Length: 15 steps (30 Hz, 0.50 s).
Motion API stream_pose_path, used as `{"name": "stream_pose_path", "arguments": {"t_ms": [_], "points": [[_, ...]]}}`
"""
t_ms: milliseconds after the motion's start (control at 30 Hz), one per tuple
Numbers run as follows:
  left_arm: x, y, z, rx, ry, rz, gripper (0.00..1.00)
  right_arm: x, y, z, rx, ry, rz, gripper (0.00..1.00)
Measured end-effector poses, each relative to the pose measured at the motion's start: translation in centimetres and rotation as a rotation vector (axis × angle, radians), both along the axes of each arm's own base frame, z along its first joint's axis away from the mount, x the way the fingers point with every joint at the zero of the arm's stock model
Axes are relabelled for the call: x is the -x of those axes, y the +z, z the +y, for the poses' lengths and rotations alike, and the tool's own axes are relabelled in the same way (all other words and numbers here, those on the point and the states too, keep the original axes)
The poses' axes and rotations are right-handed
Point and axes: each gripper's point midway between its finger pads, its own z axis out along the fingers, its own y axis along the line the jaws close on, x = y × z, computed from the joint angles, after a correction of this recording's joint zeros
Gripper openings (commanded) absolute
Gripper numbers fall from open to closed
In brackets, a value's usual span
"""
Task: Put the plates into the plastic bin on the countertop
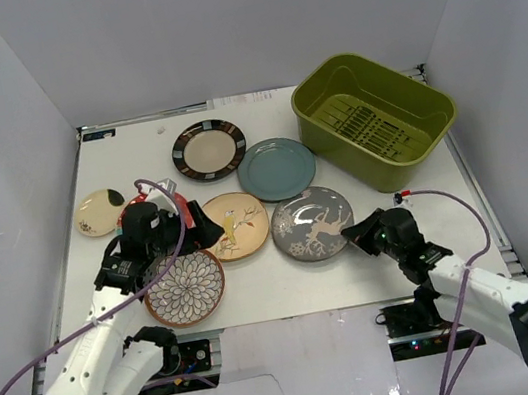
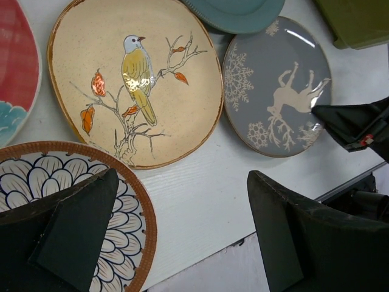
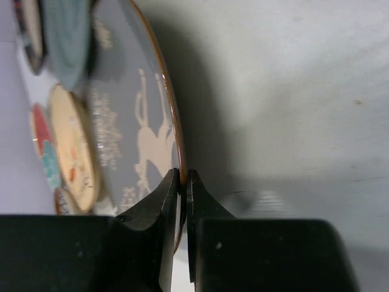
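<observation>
Pinching the lower right rim of the grey plate [image 1: 311, 224], the right end effector [image 1: 355, 232] sits right of centre in the top view. In its wrist view we see both fingers [image 3: 161, 204] pressed together on that thin edge, with the white deer figure on the plate's face just beyond them. We cannot tell whether the plate is raised off the tabletop [image 1: 290, 289].

The left end effector [image 1: 209, 231] sits left of centre, its fingers spread wide with nothing between them. In its wrist view one finger overlaps the petal-pattern plate [image 1: 186, 289] at lower left, and bare white surface shows in the gap.

We find the tan bird plate [image 1: 238, 224] at mid-frame, just beside the grey plate's left edge. The teal plate [image 1: 276, 168] lies just above both, the black-rimmed cream plate [image 1: 208, 150] up and left of it, and the small cream plate [image 1: 101, 211] at far left. A red and teal plate [image 2: 15, 67] shows at the left edge of the left wrist view. The olive-green bin [image 1: 341, 144] stands at upper right, near the teal plate.
</observation>
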Motion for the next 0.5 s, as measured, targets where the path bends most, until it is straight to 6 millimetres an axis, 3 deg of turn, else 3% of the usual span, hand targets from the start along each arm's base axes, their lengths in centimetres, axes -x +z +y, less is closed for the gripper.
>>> {"name": "stream_pose_path", "arguments": {"t_ms": [133,400,500], "points": [[-0.1,-0.7,0.6,-0.026,0.037,0.037,0.95,-0.4,3.0,-0.4,-0.015,-0.013,-0.099,0.08],[-1.9,-1.5,1.5,-0.091,0.126,0.107,0.87,2.1,6.4,-2.6,0.137,0.053,-0.124,0.08],[-2.6,-2.4,2.1,-0.128,0.164,0.137,0.81,2.4,9.8,-1.9,0.139,0.118,-0.149,0.08]]}}
